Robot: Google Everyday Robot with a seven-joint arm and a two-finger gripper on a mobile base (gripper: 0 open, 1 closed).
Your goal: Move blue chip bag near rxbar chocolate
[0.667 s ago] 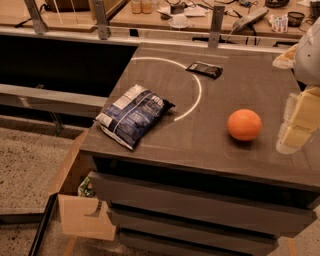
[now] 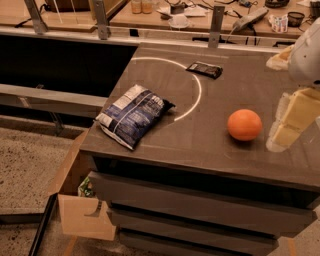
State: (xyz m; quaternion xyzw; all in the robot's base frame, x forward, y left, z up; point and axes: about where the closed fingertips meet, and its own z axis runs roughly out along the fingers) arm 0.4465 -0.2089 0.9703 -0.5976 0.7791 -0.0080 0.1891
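Observation:
The blue chip bag (image 2: 132, 115) lies flat near the front left corner of the dark table (image 2: 200, 145), crinkled, with white and grey print. The rxbar chocolate (image 2: 205, 69) is a small dark bar lying at the far middle of the table, just beyond a white painted arc. My gripper (image 2: 286, 131) hangs at the right edge of the view, above the table's right side, next to an orange fruit. It is well apart from both the bag and the bar and holds nothing.
An orange ball-shaped fruit (image 2: 244, 124) sits right of centre, close to the gripper. A white arc (image 2: 196, 97) is painted on the tabletop. A cardboard box (image 2: 80, 210) stands on the floor at the front left. Cluttered benches (image 2: 180, 15) lie behind a rail.

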